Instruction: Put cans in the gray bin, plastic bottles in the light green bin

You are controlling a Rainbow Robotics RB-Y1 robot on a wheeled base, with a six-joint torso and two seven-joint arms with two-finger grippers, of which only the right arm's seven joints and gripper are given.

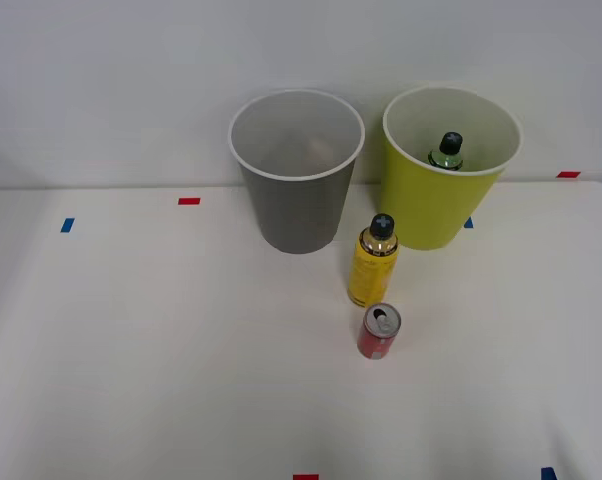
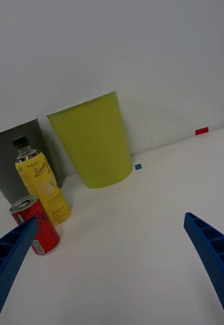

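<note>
Blue ribbed fingers of the right gripper are seen spread wide apart, nothing between them; the gray bin and light green bin stand side by side; a dark green bottle sits inside the latter; the yellow bottle stands just before both bins; the red can stands nearest it.

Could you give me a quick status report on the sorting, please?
Right claw open, holding nothing. Green bottle in light green bin. Yellow bottle, red can on table.
</note>
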